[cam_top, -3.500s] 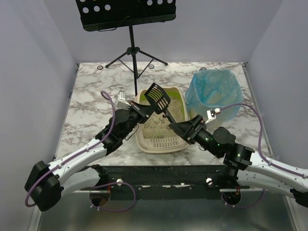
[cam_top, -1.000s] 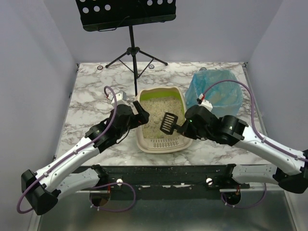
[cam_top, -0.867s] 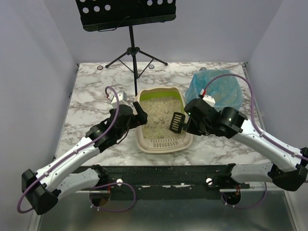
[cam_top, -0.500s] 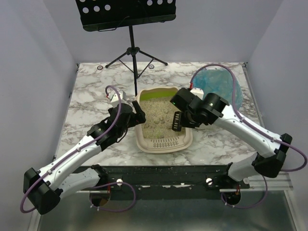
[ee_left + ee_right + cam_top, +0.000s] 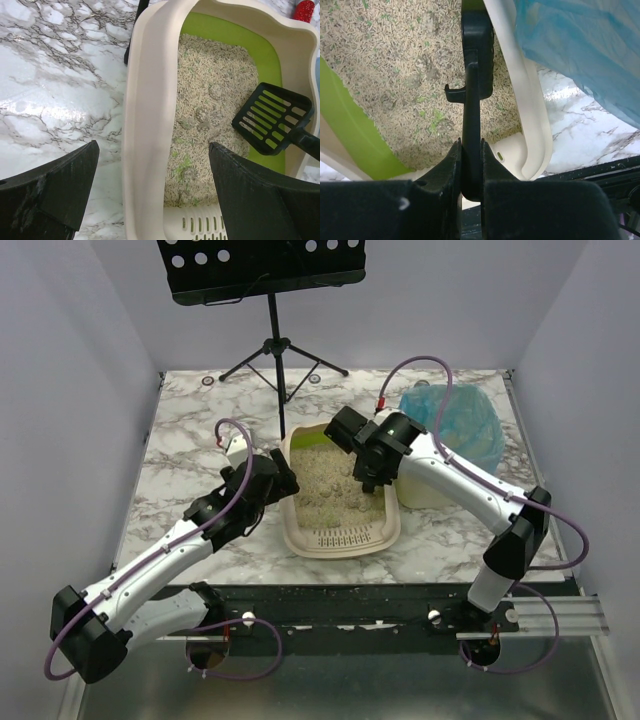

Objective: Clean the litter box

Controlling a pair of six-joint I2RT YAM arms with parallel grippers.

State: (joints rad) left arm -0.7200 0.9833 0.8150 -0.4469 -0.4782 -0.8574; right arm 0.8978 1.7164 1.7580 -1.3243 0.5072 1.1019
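The beige litter box (image 5: 340,540) with its lime-green inner rim lies mid-table, its slotted grille at the near end, holding tan granules. My left gripper (image 5: 285,483) is open and straddles the box's left wall (image 5: 150,100), one finger outside and one over the litter. My right gripper (image 5: 368,472) hangs over the right side of the box, shut on the handle (image 5: 472,90) of a black slotted scoop (image 5: 270,117). The scoop head sits low over the litter by the green right wall. Greyish clumps (image 5: 200,120) lie among the granules.
A bin lined with a translucent blue bag (image 5: 455,430) stands right of the box, close to its right rim (image 5: 530,115). A black music stand (image 5: 275,340) rises behind the box, its tripod feet on the marble table (image 5: 190,440).
My right arm has shut its gripper on the scoop and come lower over the right side of the box. My left arm has shifted and come lower.
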